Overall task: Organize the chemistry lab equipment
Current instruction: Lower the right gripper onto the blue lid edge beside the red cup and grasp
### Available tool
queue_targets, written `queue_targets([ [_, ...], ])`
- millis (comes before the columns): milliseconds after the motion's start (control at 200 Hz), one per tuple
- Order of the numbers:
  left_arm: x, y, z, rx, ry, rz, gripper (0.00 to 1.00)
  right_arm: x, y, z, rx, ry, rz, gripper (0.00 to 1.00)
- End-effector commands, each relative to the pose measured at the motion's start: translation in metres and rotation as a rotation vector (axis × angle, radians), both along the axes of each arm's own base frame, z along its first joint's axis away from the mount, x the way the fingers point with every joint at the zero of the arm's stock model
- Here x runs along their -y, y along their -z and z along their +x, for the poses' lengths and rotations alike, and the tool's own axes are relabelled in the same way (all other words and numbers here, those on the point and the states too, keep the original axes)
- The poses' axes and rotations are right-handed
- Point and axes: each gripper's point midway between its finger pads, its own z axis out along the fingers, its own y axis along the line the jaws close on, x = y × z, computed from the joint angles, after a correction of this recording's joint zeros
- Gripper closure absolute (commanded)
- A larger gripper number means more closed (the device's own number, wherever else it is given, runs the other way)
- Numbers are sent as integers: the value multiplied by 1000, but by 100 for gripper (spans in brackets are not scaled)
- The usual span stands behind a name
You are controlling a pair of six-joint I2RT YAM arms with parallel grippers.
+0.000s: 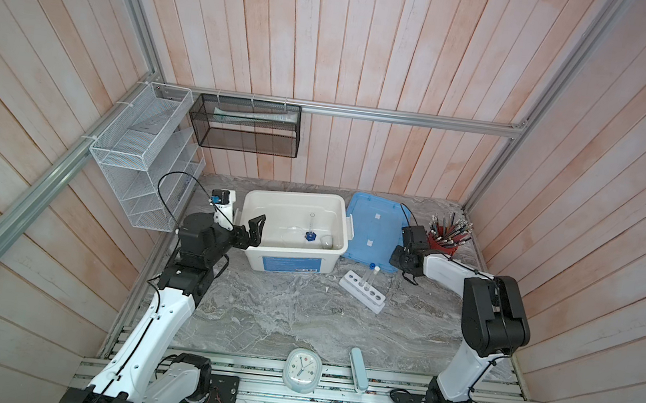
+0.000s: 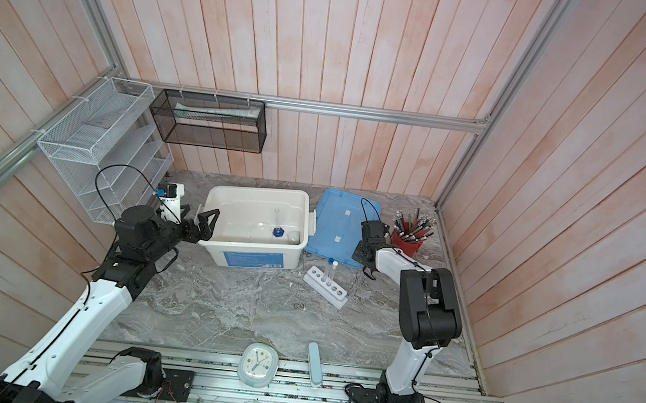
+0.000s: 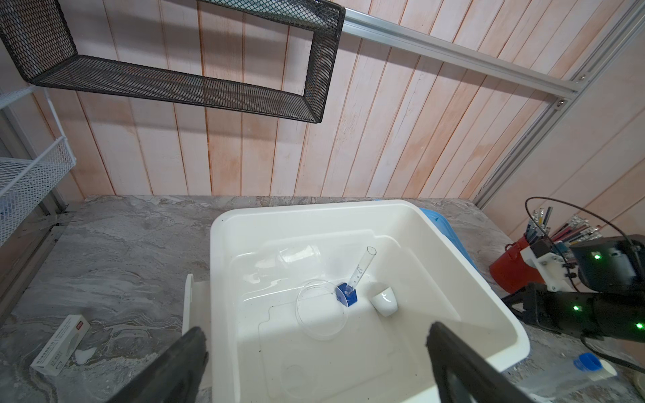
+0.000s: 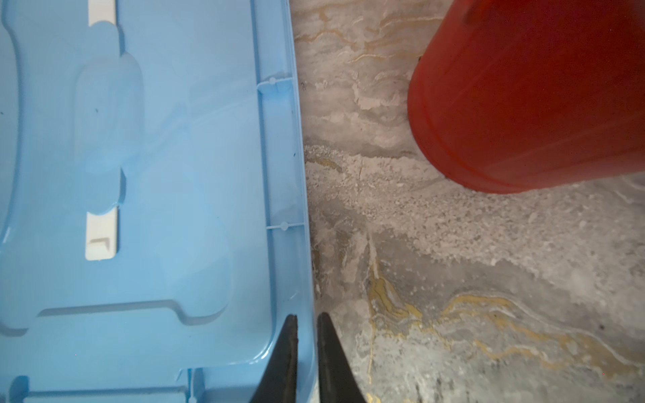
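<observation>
Left claw [image 3: 316, 329] agape — right claw [image 4: 307, 318] ajar.

Grey marbled surface [image 1: 298, 316]
On it: white plastic bin [image 1: 255, 256], light-blue plastic lid [image 1: 368, 229], white six-hole rack [image 1: 362, 295], red cup of pens [image 1: 443, 246].

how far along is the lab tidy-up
Done: petri dish, small white dish and blue-based vessel lie in the white bin. In hand: right gripper straddles the edge of the blue lid; left gripper is open at the bin's rim. Left: rack with both tubes stands outside on the table; bin uncovered.
</observation>
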Motion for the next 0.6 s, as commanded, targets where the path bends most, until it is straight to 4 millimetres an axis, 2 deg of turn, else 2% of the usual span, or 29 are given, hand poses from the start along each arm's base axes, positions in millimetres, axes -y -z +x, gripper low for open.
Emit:
queue_targets([
  [0,-2,4,1,-11,-5,18,0,-2,0,9,16,4,23,80],
  [185,-3,4,1,-10,-7,23,0,2,6,8,0,4,22,79],
  [320,-3,4,1,-11,-9,25,0,4,12,4,-19,7,20,83],
  [595,-3,5,2,-16,-8,25,0,4,24,0,-48,-3,11,85],
])
